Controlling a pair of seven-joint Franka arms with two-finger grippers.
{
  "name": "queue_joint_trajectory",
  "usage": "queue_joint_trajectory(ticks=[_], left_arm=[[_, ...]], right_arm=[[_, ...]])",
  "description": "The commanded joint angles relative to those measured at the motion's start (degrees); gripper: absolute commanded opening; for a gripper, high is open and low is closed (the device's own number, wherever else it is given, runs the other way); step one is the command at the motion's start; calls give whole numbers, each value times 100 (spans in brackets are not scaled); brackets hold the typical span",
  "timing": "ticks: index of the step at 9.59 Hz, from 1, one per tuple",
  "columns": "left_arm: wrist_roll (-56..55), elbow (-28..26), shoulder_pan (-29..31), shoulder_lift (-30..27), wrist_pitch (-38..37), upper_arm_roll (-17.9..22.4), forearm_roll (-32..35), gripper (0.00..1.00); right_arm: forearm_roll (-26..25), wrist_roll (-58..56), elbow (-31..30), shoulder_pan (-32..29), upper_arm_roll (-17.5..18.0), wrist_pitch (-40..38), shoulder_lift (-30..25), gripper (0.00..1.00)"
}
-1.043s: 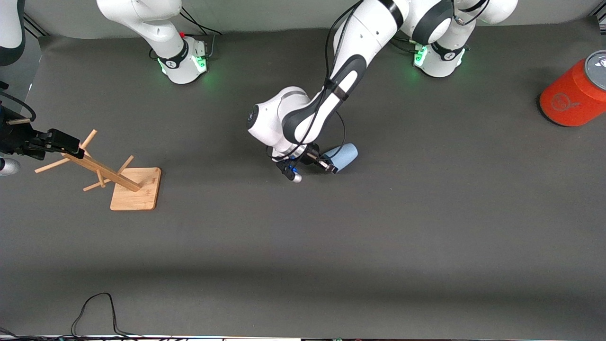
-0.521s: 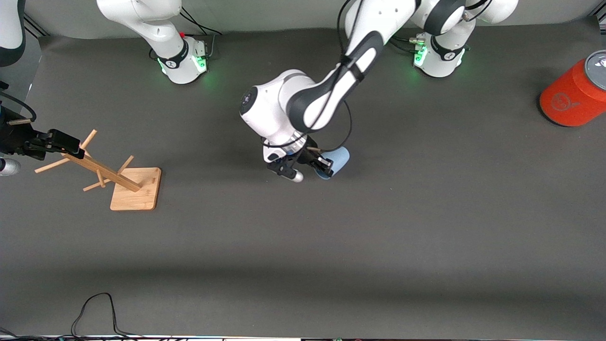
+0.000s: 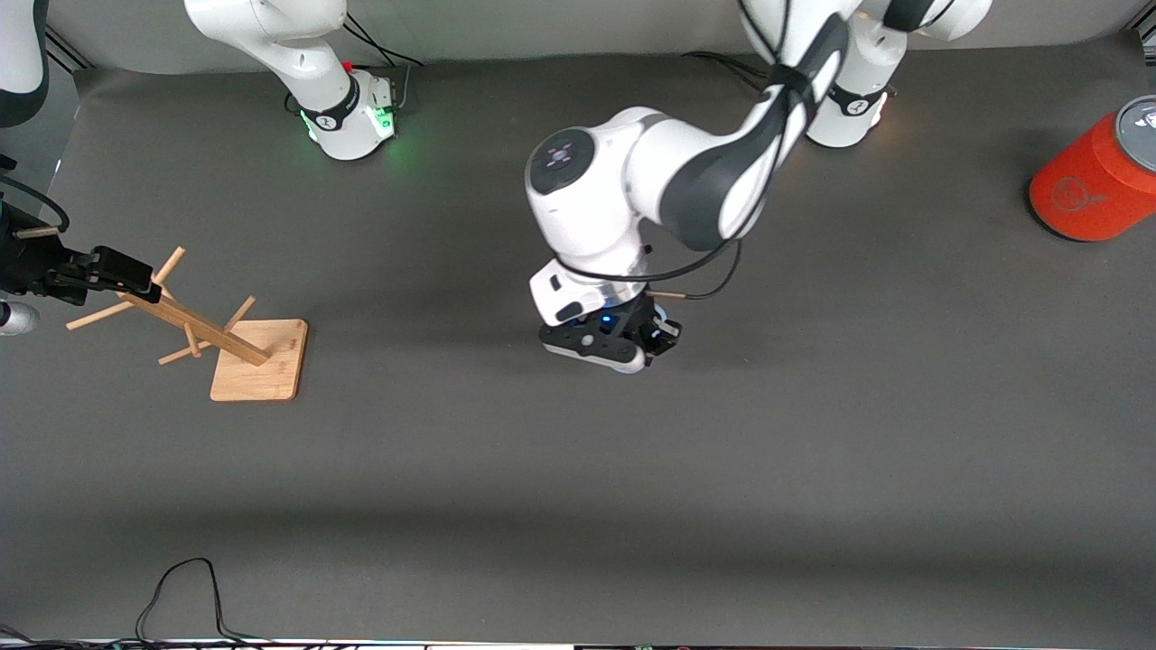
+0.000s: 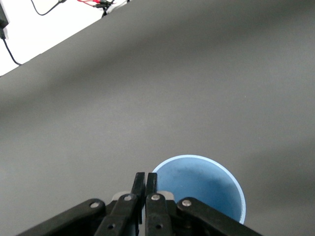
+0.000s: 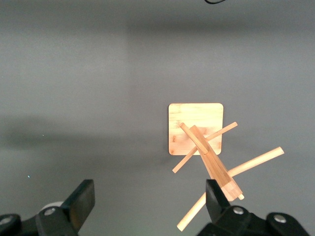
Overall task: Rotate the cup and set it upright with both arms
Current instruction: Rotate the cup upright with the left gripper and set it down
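Cup (image 4: 206,184) upright, mouth up; left jaws pinch rim; right jaws spread.

There are two arms: the left arm (image 3: 686,171) and the right arm (image 3: 289,45). There are two grippers: the left gripper (image 4: 145,183) and the right gripper (image 5: 150,199). There is one cup (image 4: 206,184), pale blue. There is one wooden rack (image 3: 194,325), on one square base (image 5: 195,129); six peg ends show on it in the right wrist view. There is one orange cylinder (image 3: 1097,176) with a grey top. There is one mat (image 3: 813,451), dark grey, over the table. One loose black cable (image 3: 181,591) lies at the mat's edge nearest the front camera. One green-lit base (image 3: 357,113) shows under the right arm.
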Motion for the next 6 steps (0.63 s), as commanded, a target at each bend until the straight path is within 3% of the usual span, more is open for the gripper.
queue_joint_trajectory(ticks=[1,4,6], left_arm=[[-424,-1534,185,-865,1014,-9,-94,0],[-1169,-2598,423,-1201,2472,9,-59,0],[-2168,-3336,353,-1272,3430,35,430,0]], right_arm=[[-2,-59,64,-14,2,1,18,100],[-2,-59,64,-14,2,1,18,100],[-2,-59,56,-14,2,1,18,100]])
